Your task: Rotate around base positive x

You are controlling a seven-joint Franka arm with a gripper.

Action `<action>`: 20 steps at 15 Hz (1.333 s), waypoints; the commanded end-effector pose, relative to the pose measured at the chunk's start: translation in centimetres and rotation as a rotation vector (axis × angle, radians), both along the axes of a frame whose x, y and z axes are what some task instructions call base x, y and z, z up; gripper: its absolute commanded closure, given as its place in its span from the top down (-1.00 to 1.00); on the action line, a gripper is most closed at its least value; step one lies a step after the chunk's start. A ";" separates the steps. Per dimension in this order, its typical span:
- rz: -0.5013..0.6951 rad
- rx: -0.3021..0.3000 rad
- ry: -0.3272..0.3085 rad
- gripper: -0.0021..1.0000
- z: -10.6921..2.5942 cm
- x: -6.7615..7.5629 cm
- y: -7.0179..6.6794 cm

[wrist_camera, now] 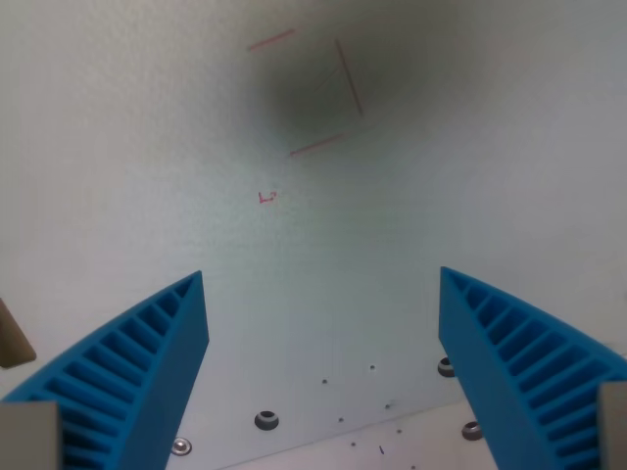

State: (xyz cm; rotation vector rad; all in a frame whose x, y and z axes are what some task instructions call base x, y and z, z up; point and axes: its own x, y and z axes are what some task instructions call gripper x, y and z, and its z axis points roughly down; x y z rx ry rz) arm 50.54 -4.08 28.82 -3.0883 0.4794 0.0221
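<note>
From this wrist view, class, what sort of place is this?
Probably a lab test bench: a plain white surface with red marker lines, bolt holes, and an open blue ribbed gripper holding nothing.

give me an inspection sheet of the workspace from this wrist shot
surface: pale, matte board, with a dark soft shadow near the top
job's things: nothing seen; no object to handle, the task is a rotation of the arm
markings: thin red lines forming part of a square, and a small red mark below them
clutter: nothing seen beyond tiny dark specks near the lower edge
hardware: screw heads along the board's lower edge
grippers: gripper open, two blue ribbed fingers wide apart, nothing between them
cables: nothing seen
surroundings: a tan object at the wrist view's left edge, too cropped to identify
</note>
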 end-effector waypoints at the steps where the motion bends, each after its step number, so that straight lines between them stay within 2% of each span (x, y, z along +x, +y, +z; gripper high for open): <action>1: 0.007 0.131 -0.003 1.00 0.2 0.0 -0.3; 20: 0.006 0.353 -0.001 1.00 0.2 0.0 -0.3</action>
